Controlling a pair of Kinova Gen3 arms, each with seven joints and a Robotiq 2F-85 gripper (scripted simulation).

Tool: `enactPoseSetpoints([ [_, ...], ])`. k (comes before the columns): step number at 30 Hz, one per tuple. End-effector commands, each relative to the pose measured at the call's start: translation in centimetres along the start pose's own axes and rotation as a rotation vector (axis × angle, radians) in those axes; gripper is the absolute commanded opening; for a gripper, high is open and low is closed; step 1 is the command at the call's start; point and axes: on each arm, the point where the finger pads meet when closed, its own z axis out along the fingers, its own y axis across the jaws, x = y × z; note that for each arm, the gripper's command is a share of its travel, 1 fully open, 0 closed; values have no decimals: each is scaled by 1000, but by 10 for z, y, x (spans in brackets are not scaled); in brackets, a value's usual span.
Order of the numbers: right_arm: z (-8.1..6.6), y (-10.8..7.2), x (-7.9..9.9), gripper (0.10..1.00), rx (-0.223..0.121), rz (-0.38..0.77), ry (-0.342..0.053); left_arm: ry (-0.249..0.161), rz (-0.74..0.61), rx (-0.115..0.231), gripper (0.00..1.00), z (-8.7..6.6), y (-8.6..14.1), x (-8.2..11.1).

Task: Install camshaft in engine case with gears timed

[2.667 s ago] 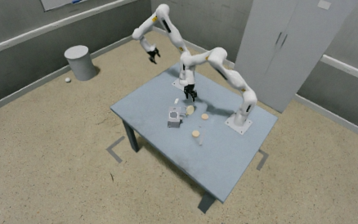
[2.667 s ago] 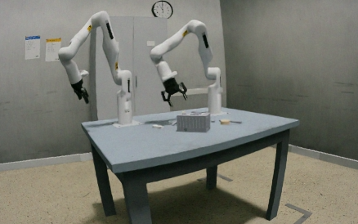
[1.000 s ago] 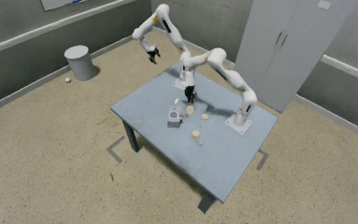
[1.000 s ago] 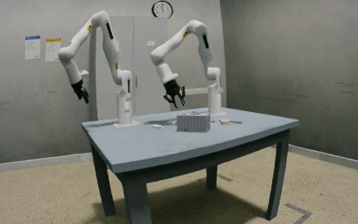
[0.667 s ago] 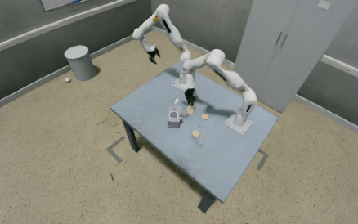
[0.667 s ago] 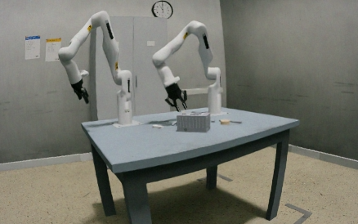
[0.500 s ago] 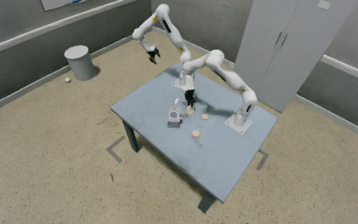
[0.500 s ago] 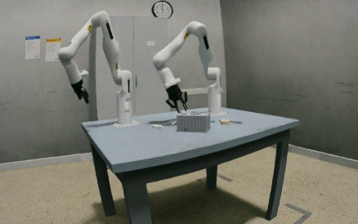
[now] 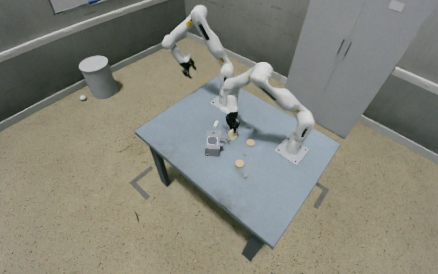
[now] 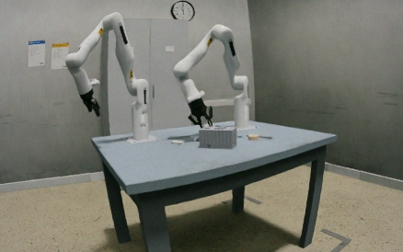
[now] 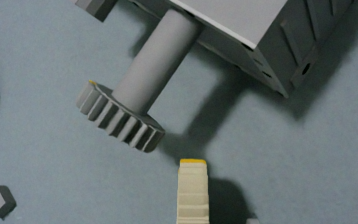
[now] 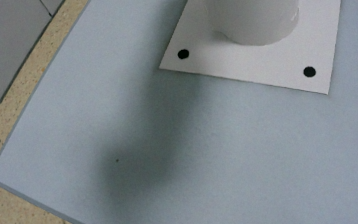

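The engine case (image 9: 213, 149) (image 10: 218, 138) (image 11: 235, 17) stands on the table (image 9: 186, 145) (image 10: 162, 163) (image 11: 55, 175) (image 12: 260, 165). The camshaft's cream big gear (image 9: 232, 135) (image 11: 193, 197) is outside the case, near its front; the camshaft is not installed. A yellow mark shows on the big gear's rim. The small crank gear (image 11: 121, 119), on its shaft projecting from the case, also bears a yellow mark. The two gears are apart and not meshed.

The left gripper (image 9: 234, 131) (image 10: 202, 123) is low at the big gear, its jaws partly open at a narrow setting. Whether either finger touches the gear cannot be told. The right gripper (image 9: 190, 73) (image 10: 97, 113) hangs beyond the table edge, jaws wide and holding nothing.

Two round cream pieces, one nearer the case (image 9: 250, 143) and one farther off (image 9: 239, 164), lie on the table. The right wrist view shows a white base plate (image 12: 250, 65).
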Motion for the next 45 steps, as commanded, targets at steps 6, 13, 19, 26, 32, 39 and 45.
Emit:
enactPoseSetpoints([
  [6, -1, 0, 0, 1000, 0, 0, -2, 1, -1, -1, 416, 0, 0, 1],
  [13, -1, 0, 0, 1000, 0, 0, -2, 1, -1, -1, 416, 0, 0, 1],
  [19, -1, 0, 0, 1000, 0, 0, -2, 1, -1, -1, 416, 0, 0, 1],
  [26, -1, 0, 0, 1000, 0, 0, -2, 1, -1, -1, 416, 0, 0, 1],
  [32, -1, 0, 0, 1000, 0, 0, -2, 1, -1, -1, 416, 0, 0, 1],
  [39, -1, 0, 0, 1000, 0, 0, -2, 1, -1, -1, 170, 0, 0, 1],
  [45, -1, 0, 0, 1000, 0, 0, -2, 1, -1, -1, 170, 0, 0, 1],
])
